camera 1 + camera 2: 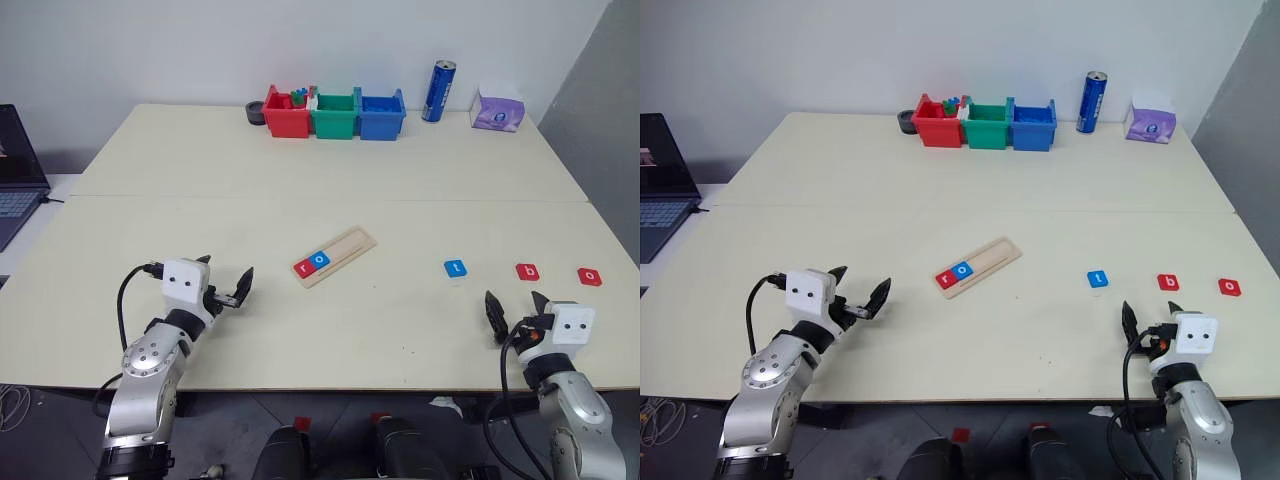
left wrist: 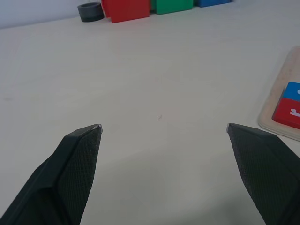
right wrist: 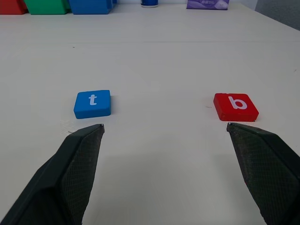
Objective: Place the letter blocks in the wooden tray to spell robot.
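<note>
The wooden tray (image 1: 335,256) lies slanted mid-table with a red r block (image 1: 303,266) and a blue o block (image 1: 320,259) at its near left end. To its right lie a blue t block (image 1: 455,268), a red b block (image 1: 527,271) and a red o block (image 1: 590,276) on the table. My left gripper (image 1: 226,283) is open and empty, level above the table left of the tray. Near the front edge my right gripper (image 1: 514,306) is open and empty, just short of the t block (image 3: 93,103) and b block (image 3: 236,106).
Red (image 1: 287,113), green (image 1: 334,114) and blue (image 1: 381,113) bins line the far edge, with a dark round holder (image 1: 256,112) to their left, a blue can (image 1: 438,91) and a purple tissue pack (image 1: 498,109) to their right. A laptop (image 1: 17,172) sits far left.
</note>
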Motion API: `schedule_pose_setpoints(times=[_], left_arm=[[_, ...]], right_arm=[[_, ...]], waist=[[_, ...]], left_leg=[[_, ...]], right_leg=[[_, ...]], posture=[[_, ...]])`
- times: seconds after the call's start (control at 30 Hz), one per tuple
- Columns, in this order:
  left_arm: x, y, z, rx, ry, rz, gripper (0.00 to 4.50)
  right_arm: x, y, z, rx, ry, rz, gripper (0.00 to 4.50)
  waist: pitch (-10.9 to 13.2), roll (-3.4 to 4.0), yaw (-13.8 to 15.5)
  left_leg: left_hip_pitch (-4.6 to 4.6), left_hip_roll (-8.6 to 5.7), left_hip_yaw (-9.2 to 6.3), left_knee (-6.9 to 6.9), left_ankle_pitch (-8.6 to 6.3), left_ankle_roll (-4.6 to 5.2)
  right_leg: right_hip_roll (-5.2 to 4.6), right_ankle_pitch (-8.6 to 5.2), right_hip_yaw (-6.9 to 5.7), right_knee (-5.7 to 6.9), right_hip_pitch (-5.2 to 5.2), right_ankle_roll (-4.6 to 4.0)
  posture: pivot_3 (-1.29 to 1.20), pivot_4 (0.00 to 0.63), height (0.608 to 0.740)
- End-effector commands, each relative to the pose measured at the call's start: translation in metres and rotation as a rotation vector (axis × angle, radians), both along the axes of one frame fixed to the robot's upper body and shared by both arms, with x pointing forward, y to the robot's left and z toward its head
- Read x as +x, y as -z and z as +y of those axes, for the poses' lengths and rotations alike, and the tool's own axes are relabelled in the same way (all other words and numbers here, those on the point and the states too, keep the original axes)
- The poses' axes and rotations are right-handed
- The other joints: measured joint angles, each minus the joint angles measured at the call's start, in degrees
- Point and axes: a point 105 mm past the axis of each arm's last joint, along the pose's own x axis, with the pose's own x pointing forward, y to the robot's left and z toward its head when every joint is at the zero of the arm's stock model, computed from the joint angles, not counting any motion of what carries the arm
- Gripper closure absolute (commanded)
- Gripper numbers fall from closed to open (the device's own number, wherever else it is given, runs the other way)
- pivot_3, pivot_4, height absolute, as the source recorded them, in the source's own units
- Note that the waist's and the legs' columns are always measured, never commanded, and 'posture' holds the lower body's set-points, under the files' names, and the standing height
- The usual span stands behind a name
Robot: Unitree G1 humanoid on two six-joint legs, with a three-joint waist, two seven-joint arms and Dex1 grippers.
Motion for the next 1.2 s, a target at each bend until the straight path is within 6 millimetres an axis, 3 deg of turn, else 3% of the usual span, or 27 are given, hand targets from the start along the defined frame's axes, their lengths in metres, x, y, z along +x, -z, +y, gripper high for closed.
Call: schedule_pose_setpoints(times=[0.03,0.37,0.43,0.57,0.77,0.93,1.2], left_arm=[[-0.003,-0.017,-0.001,-0.017,0.039,-0.068,0.0],[-0.003,-0.02,-0.014,-0.035,0.159,-0.07,0.0],[-0.001,-0.015,-0.02,-0.019,0.204,-0.028,0.0],[0.011,-0.01,-0.041,0.012,0.316,0.048,0.0],[0.02,-0.004,-0.065,0.078,0.452,0.119,0.0],[0.029,0.005,-0.068,0.133,0.468,0.164,0.0],[0.043,0.009,-0.091,0.13,0.532,0.186,0.0]], right_arm=[[0.0,-0.016,0.005,-0.03,-0.026,-0.062,0.04],[0.0,-0.022,0.019,-0.035,-0.096,-0.075,0.04],[-0.001,-0.027,0.031,-0.018,-0.178,-0.078,0.04],[-0.012,-0.045,0.081,0.022,-0.538,-0.031,0.04],[-0.035,-0.068,0.119,-0.009,-0.875,0.052,0.04],[-0.052,-0.073,0.132,-0.054,-1.006,0.115,0.04],[-0.059,-0.074,0.138,-0.093,-1.059,0.131,0.04]], waist=[[0.0,0.0,0.0],[0.0,0.0,0.0],[0.0,0.01,0.0],[0.0,0.01,0.0],[0.0,-0.01,0.0],[0.0,-0.06,0.1],[0.1,-0.14,0.1]], left_leg=[[0.0,0.0,0.01,0.0,0.0,0.0],[0.0,0.0,0.01,0.0,0.0,0.0],[0.0,0.0,0.02,0.0,0.0,0.0],[0.0,-0.03,0.0,0.03,0.0,0.0],[-0.02,-0.06,-0.03,0.04,0.0,0.01],[-0.06,-0.06,-0.06,0.04,0.0,0.01],[-0.1,-0.09,-0.04,0.08,0.0,0.01]], right_leg=[[0.0,0.0,0.0,0.0,0.0,0.0],[0.01,0.0,-0.01,0.0,0.0,0.0],[0.01,0.0,-0.02,0.0,0.0,0.0],[0.06,0.0,-0.05,0.01,0.01,0.0],[0.07,0.0,-0.09,-0.01,0.02,0.01],[0.08,-0.01,-0.13,-0.03,0.03,0.01],[0.07,-0.01,-0.2,-0.03,0.03,0.03]], posture=[[0.0,0.15,0.74],[0.0,0.15,0.74],[0.0,0.15,0.74],[0.0,0.15,0.74],[0.0,0.15,0.74],[0.0,0.15,0.74],[0.0,0.15,0.74]])
